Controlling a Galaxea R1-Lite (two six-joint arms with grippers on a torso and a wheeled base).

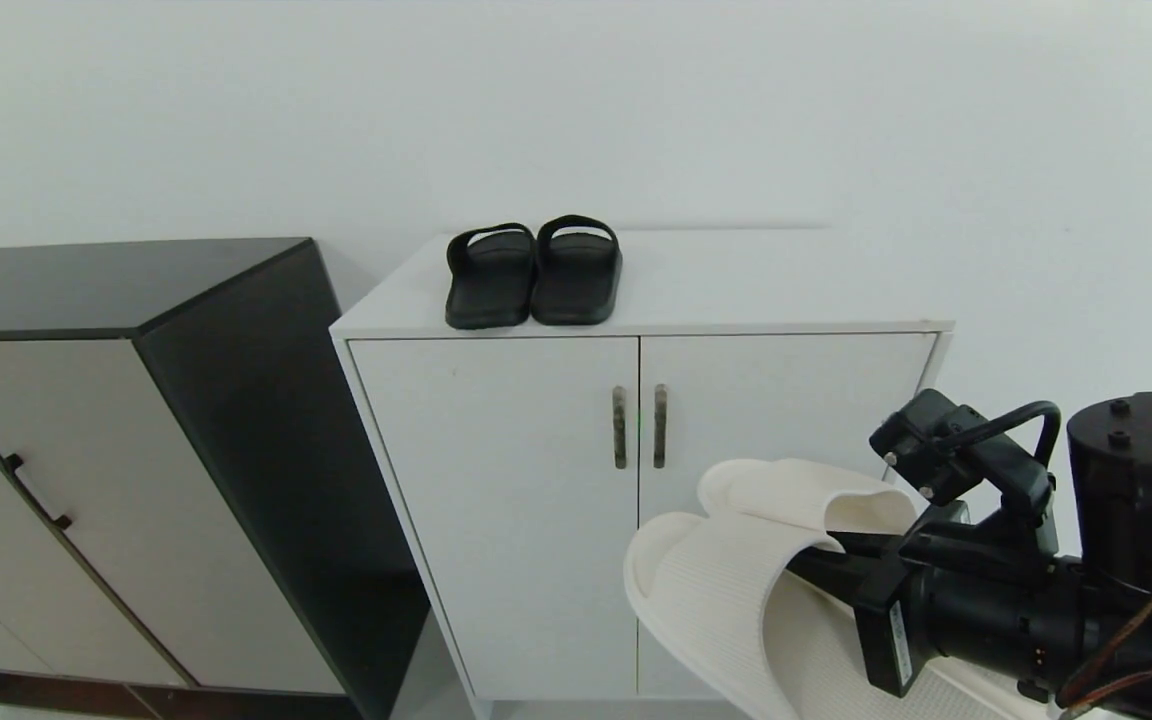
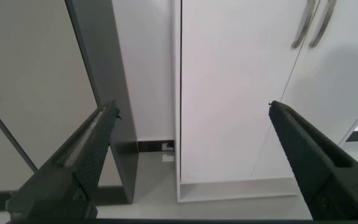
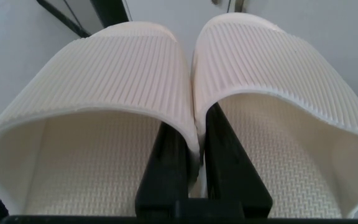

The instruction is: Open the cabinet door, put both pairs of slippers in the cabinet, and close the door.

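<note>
Cream slippers point(image 1: 726, 600) pinched by right gripper point(image 1: 816, 562); cabinet doors point(image 1: 496, 480) at twelve o'clock shut, could bump; left gripper point(image 2: 192, 111) gapes wide.

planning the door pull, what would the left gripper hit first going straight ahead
Most likely the white cabinet's closed left door, near its outer edge; the open left gripper frames that edge, beside the dark cabinet. Depth is unclear.
</note>
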